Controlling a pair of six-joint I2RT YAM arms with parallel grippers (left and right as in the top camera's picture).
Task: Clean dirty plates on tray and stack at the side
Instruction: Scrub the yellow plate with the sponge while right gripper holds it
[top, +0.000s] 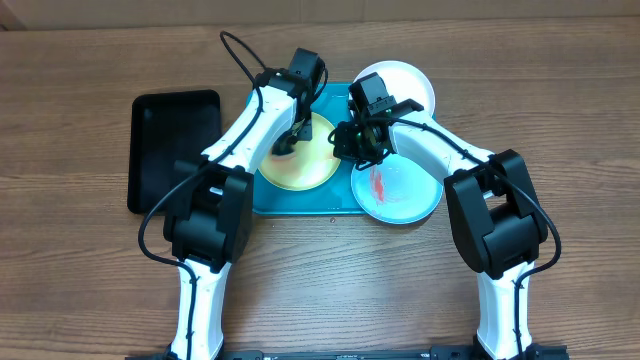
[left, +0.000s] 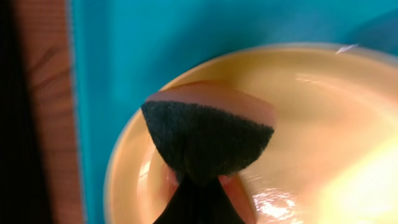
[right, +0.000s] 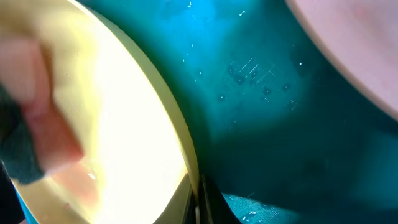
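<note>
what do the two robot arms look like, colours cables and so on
The left arm and right arm both have smooth white tubular links joined by bulky, boxy black joint housings. Thin black cables loop loosely alongside each arm and arch free near the wrists. The left gripper and right gripper are black, jaws included. No lettering or markings are readable.

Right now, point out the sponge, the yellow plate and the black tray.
sponge (left: 205, 140), left wrist view, on its dark scouring face.
yellow plate (top: 315, 162), overhead view, on its bare inner surface.
black tray (top: 165, 140), overhead view, on its bare floor.
</note>
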